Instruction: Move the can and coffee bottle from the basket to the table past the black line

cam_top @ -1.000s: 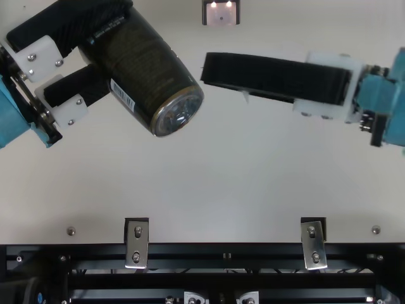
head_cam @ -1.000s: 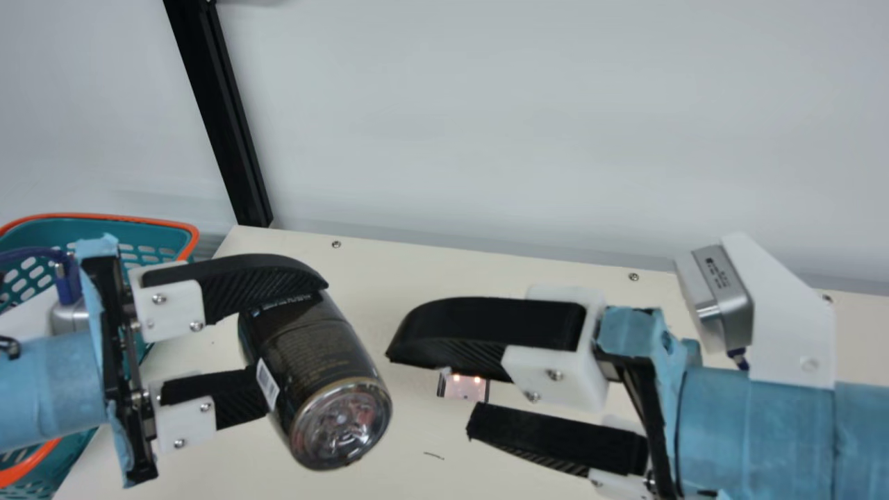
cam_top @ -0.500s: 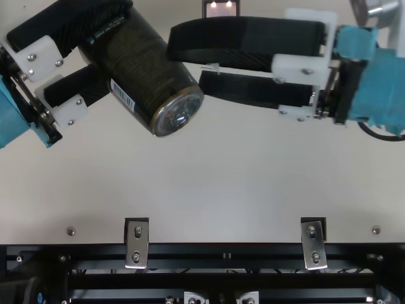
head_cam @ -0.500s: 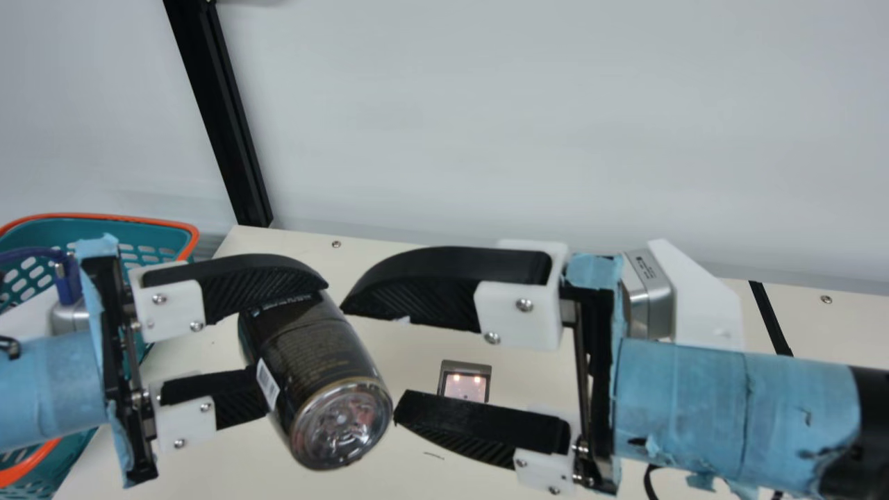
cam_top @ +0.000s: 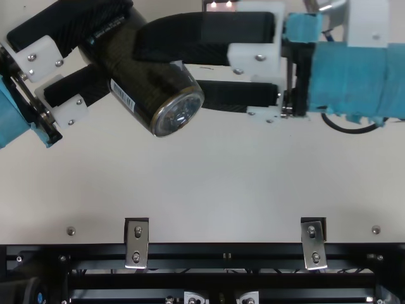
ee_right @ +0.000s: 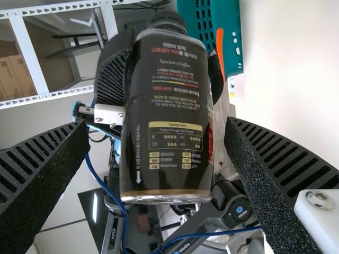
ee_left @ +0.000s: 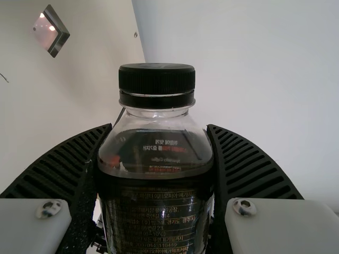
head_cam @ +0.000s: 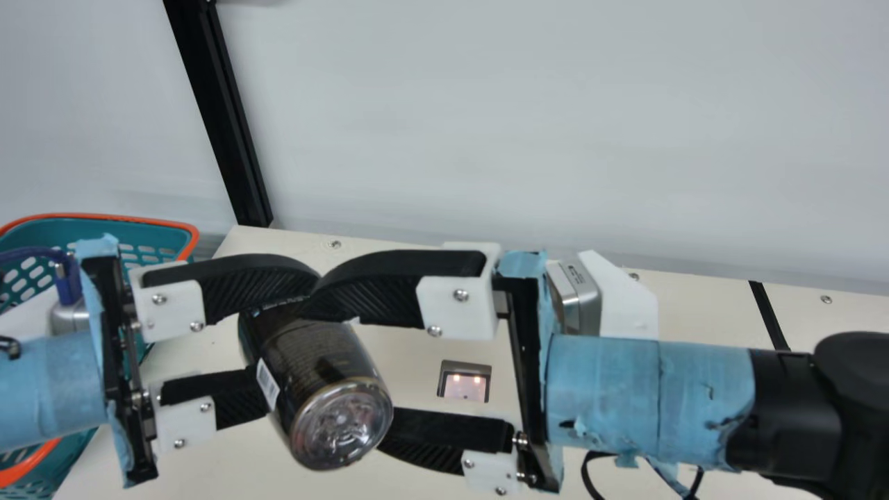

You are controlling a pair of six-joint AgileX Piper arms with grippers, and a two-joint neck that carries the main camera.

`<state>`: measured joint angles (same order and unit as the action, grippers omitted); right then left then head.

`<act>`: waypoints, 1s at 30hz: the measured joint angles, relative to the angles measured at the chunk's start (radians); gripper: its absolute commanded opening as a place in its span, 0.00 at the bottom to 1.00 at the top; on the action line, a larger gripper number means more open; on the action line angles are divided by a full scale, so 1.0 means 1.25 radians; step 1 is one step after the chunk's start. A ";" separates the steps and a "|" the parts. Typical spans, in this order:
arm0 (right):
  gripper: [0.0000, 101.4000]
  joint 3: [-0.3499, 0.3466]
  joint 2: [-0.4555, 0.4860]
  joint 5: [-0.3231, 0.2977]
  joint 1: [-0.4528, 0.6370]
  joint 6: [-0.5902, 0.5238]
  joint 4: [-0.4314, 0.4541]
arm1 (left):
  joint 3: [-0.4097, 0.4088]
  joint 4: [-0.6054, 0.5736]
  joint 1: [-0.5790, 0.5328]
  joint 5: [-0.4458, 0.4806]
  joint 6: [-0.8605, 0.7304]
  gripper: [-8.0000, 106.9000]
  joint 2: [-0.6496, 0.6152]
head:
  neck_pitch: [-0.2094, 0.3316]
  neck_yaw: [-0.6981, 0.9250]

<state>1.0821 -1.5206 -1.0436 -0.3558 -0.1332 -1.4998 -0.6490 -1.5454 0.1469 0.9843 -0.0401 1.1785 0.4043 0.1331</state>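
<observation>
- The coffee bottle hung aslant above the table, base toward the neck camera, well short of the black line.
- The left gripper had it pinched, one finger pressed to each side; in the left wrist view its dark cap stood out beyond the fingertips.
- The right gripper was spread wide around the bottle, upper finger crossing in front and lower one partly hidden behind the base.
- In the right wrist view a gap ran along either flank of the bottle, narrower on one side, so the right pads were apart from it.
- Little room remained between the two grippers' upper fingers, which overlapped in the main view.
- The basket stood by the table's left edge, its orange rim partly behind the left arm.
- The black line ran from the table's back edge and dropped out of sight behind the right arm.
- In the top view, bare tabletop stretched from the bottle's base to the black rail.
</observation>
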 measured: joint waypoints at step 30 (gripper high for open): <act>0.00 0.007 -0.039 0.035 -0.055 -0.006 -0.045 | 0.000 -0.004 0.000 0.000 0.000 0.85 0.000 | 0.000 0.000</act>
<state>1.0904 -1.5697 -0.9994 -0.4245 -0.1413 -1.5556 -0.6490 -1.5499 0.1469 0.9843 -0.0401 1.1785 0.4043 0.1331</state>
